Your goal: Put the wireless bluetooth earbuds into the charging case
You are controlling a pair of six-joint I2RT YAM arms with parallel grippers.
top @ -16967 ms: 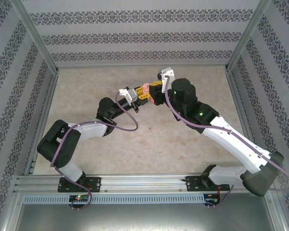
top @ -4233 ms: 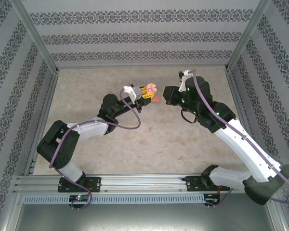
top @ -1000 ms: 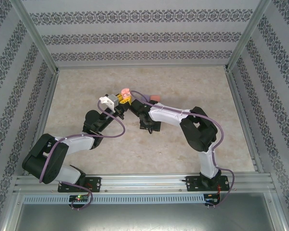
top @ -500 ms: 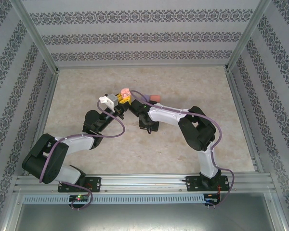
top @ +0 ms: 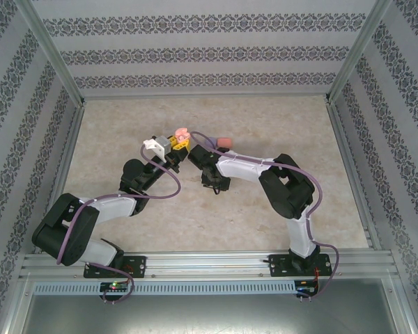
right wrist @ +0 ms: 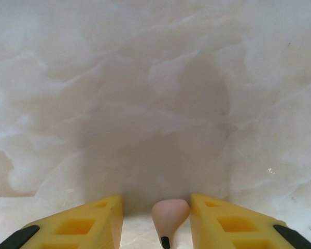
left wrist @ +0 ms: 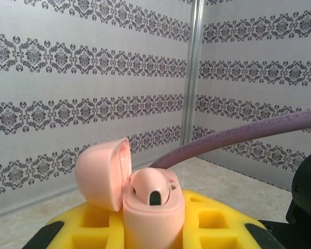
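Pickup step: my right gripper, narrow but not yet pinching, straddles pale salmon stemmed earbud; left gripper clamps open pink plastic case. Next I pinch, lift.

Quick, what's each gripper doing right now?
Left gripper: shut on the open pink charging case.
Right gripper: open, straddling a pale pink earbud, not yet gripping it.

You have a pale marbled worktop, walled on three sides by damask-striped panels, with an aluminium rail along its near edge.
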